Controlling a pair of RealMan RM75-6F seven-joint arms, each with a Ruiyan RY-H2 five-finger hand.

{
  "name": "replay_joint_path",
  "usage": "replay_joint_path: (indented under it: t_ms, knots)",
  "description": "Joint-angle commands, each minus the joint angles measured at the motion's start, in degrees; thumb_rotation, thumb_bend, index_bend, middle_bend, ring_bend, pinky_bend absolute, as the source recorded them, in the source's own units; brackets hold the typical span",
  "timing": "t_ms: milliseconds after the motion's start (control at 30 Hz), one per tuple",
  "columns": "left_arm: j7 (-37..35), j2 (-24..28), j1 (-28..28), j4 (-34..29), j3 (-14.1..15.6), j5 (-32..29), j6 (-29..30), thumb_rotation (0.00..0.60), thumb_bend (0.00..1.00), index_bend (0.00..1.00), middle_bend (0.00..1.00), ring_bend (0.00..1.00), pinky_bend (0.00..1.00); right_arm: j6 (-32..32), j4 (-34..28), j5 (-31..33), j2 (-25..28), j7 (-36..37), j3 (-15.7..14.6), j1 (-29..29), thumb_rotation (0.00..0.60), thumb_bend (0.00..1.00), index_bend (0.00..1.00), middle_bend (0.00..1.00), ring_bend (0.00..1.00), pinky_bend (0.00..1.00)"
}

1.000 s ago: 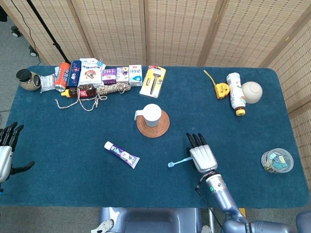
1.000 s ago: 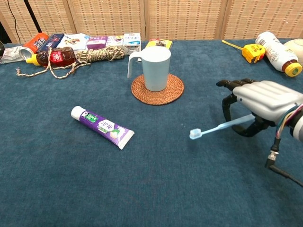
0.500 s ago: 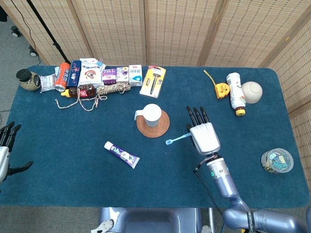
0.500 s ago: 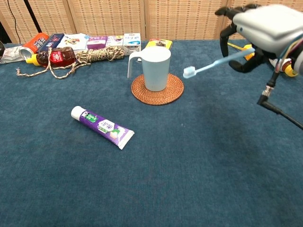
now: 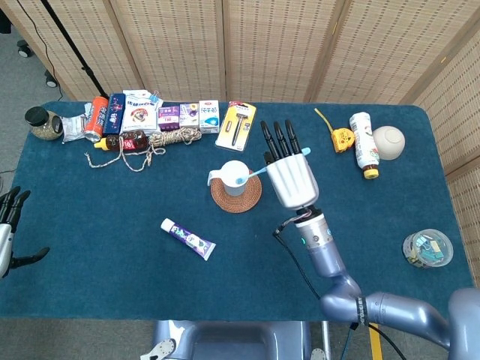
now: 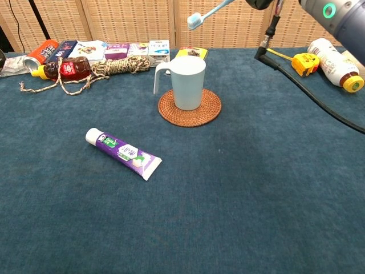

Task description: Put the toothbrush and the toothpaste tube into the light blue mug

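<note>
Head view: right hand (image 5: 291, 178) is raised above the table (image 5: 112, 247), just right of the mug (image 5: 235, 178), fingers extended toward the far edge, holding the toothbrush (image 5: 259, 172). Brush handle runs out to the left from under the hand, with the bristle end over the mug's opening in this view. Chest view shows the toothbrush (image 6: 205, 12) high in the air, bristle end lowest and pointing left, well above the mug (image 6: 187, 81) rim and not inside it; the hand itself is cut off at the top edge there, only the wrist and a black cable showing. Mug stands upright on a round woven coaster (image 5: 236, 196), handle to the left. Toothpaste (image 5: 187, 238) lies flat on the table in front and to the left of the coaster, well apart from it, cap end toward the left. Left hand (image 5: 9, 232) sits at the table's left edge, holding nothing, fingers apart and pointing away from the robot. Far left of the table carries a row of small boxes (image 5: 161, 114), a coil of rope (image 5: 176, 138) and a razor pack (image 5: 236, 125); far right carries a tape measure (image 5: 343, 139), a bottle (image 5: 363, 144) lying down and a bowl (image 5: 388, 142).
</note>
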Motion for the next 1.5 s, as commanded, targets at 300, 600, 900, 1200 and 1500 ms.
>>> replay_joint_path:
  t_ms: [300, 600, 900, 1200, 1500]
  knots:
    - [-0.4, 0.2, -0.1, 0.0, -0.1, -0.3, -0.3, 0.6, 0.0, 0.0, 0.0, 0.0, 0.0, -0.9, 14.6, -4.8, -7.9, -11.4, -2.2, 7.9, 0.6, 0.47, 0.56, 0.01, 0.0, 0.0]
    - [-1.0, 0.4, -0.2, 0.0, -0.1, -0.6, -0.8, 0.6, 0.0, 0.0, 0.0, 0.0, 0.0, -2.0, 22.6, -7.1, -11.9, -16.0, -4.5, 11.1, 0.6, 0.47, 0.56, 0.01, 0.0, 0.0]
    - [-2.3, 0.9, -0.2, 0.2, -0.1, -0.8, -1.2, 0.6, 0.0, 0.0, 0.0, 0.0, 0.0, -2.6, 30.9, -8.8, -16.0, -16.7, -6.8, 12.4, 0.6, 0.47, 0.56, 0.01, 0.0, 0.0]
    - [-3.0, 1.2, -0.2, 0.3, -0.2, -0.9, -1.4, 0.6, 0.0, 0.0, 0.0, 0.0, 0.0, -2.8, 35.6, -9.9, -17.4, -16.1, -7.8, 13.0, 0.6, 0.47, 0.56, 0.01, 0.0, 0.0]
    - [-3.0, 1.2, -0.3, 0.3, 0.0, -0.8, -1.6, 0.6, 0.0, 0.0, 0.0, 0.0, 0.0, -3.0, 39.2, -11.0, -17.8, -15.7, -8.9, 13.2, 0.6, 0.47, 0.56, 0.01, 0.0, 0.0]
